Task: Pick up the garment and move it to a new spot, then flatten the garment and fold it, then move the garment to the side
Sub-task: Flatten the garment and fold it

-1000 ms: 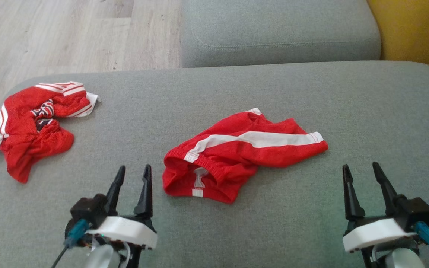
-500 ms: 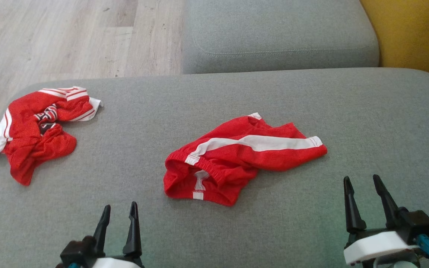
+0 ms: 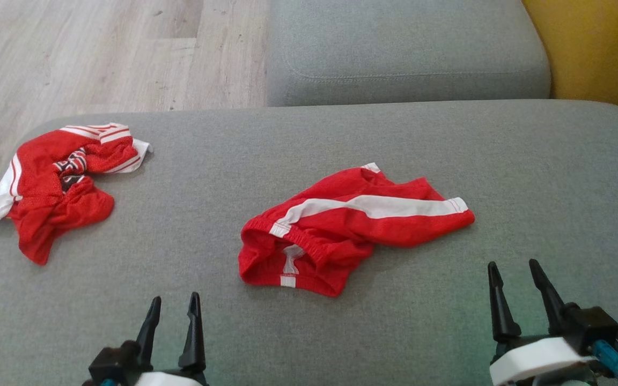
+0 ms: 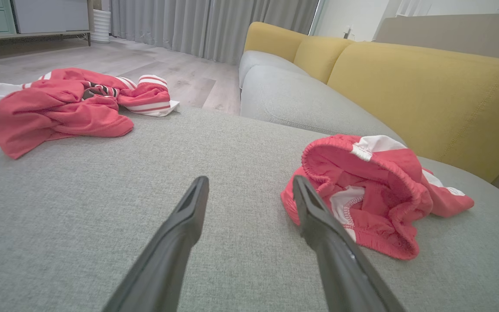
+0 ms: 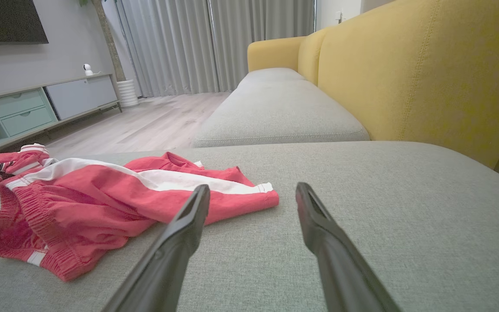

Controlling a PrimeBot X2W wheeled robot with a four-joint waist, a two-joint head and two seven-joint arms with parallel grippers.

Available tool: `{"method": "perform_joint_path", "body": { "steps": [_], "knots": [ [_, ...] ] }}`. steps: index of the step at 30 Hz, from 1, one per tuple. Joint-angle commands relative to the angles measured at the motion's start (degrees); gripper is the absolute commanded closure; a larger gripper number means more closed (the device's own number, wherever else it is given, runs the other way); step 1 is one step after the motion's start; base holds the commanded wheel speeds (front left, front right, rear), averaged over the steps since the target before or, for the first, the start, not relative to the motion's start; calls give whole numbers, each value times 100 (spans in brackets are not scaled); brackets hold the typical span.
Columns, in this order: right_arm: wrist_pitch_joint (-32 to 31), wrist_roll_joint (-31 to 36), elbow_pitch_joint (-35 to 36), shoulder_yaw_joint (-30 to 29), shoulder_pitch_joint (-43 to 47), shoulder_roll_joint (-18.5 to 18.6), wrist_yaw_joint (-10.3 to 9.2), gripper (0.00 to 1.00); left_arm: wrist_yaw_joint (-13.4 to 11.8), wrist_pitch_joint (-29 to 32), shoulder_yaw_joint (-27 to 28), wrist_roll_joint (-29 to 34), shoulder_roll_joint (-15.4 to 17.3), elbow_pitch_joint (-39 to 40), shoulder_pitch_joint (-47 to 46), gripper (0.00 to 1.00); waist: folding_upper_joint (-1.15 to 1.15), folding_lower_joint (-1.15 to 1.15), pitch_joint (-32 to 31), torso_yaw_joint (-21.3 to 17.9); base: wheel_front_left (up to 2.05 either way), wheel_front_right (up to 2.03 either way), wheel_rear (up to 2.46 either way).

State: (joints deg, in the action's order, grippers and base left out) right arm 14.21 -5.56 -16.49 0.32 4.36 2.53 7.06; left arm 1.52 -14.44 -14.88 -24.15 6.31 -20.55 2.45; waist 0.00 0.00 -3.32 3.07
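A red garment, shorts (image 3: 352, 225) with a white side stripe, lies crumpled in the middle of the grey seat cushion (image 3: 529, 161), waistband toward me. My left gripper (image 3: 175, 299) is open near the front edge, to the left of the waistband and apart from it. In the left wrist view the shorts (image 4: 375, 195) lie just right of that gripper (image 4: 250, 181). My right gripper (image 3: 513, 265) is open, in front of and right of the leg end. The right wrist view has the shorts (image 5: 102, 195) left of its open fingers (image 5: 253, 187). Both grippers hold nothing.
A second red garment, a jersey (image 3: 57, 198) with white trim, lies bunched at the cushion's far left edge. Beyond the cushion are another grey seat (image 3: 405, 48) and wood floor (image 3: 100, 53). A yellow backrest (image 3: 604, 48) rises on the right.
Both grippers have drawn back toward the front edge, the left one further. The head view has shifted slightly. Neither garment has moved on the cushion.
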Motion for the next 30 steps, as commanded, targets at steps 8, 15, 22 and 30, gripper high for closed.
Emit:
{"method": "perform_joint_path", "body": {
  "steps": [8,15,22,30],
  "knots": [
    [79,-43,135,184,-217,34,43,0,-44,-21,100,13,64,154,-312,0,0,0,20,-4,0,0,0],
    [79,2,157,173,-268,34,43,0,74,256,-228,-111,-129,411,-539,0,0,0,90,-52,0,0,0],
    [79,38,138,265,-387,34,43,0,298,781,-962,-459,-312,235,-1057,0,0,0,218,-271,0,0,0],
    [79,76,108,335,-539,34,43,0,241,920,-1412,-997,-341,-481,-1684,0,0,0,484,-730,0,0,0]
  ]
}}
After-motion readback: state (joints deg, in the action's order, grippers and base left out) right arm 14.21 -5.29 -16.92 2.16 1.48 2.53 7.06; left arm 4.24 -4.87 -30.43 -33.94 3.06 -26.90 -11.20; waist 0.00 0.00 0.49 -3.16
